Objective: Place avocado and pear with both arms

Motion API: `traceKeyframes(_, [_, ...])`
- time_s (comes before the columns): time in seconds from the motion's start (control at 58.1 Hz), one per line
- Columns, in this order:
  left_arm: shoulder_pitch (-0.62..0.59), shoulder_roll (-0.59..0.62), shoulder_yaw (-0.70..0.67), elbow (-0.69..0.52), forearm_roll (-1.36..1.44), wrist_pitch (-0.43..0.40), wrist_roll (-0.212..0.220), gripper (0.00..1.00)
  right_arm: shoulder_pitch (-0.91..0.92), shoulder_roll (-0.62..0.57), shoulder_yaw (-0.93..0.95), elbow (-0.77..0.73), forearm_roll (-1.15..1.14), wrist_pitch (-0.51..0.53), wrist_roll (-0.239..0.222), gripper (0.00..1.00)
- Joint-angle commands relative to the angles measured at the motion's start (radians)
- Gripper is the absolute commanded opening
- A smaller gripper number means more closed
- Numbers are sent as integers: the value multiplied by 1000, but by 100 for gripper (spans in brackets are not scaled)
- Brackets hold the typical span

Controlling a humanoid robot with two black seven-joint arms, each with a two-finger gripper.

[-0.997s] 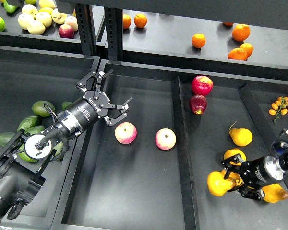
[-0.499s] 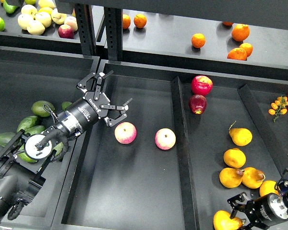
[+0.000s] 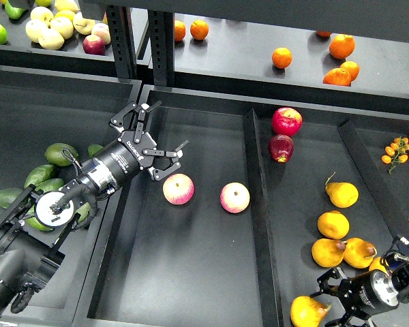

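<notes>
My left gripper is open and empty over the left part of the middle tray, just up-left of a pink-yellow apple. Green avocados lie in the left bin beside my left arm. A small darker green one is partly hidden behind the arm. My right gripper is at the bottom right, shut on a golden pear near the front of the right tray. Other pears lie in a group behind it.
A second pink-yellow apple lies in the middle tray. Two red apples sit at the back of the right tray. A raised divider separates the trays. Oranges and pale apples are on the back shelf. Small tomatoes are at far right.
My right gripper has carried the pear away from the pear pile, down toward the front edge, then slightly left. My left arm has not moved.
</notes>
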Motion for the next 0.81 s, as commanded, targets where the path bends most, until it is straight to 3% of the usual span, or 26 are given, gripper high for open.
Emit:
traceKeyframes(0.0, [0,0,1,0,-2,0,0,99,-12,3,50,-3,-3,0,0,99])
traceKeyframes(0.292, [0,0,2,0,0,0,0,99,5,-25,156,5,12,0,0,99])
traceKeyframes(0.791, [1,0,-1,-9,0,2,-12,99,-38,-45,662,-53,89,0,0,99])
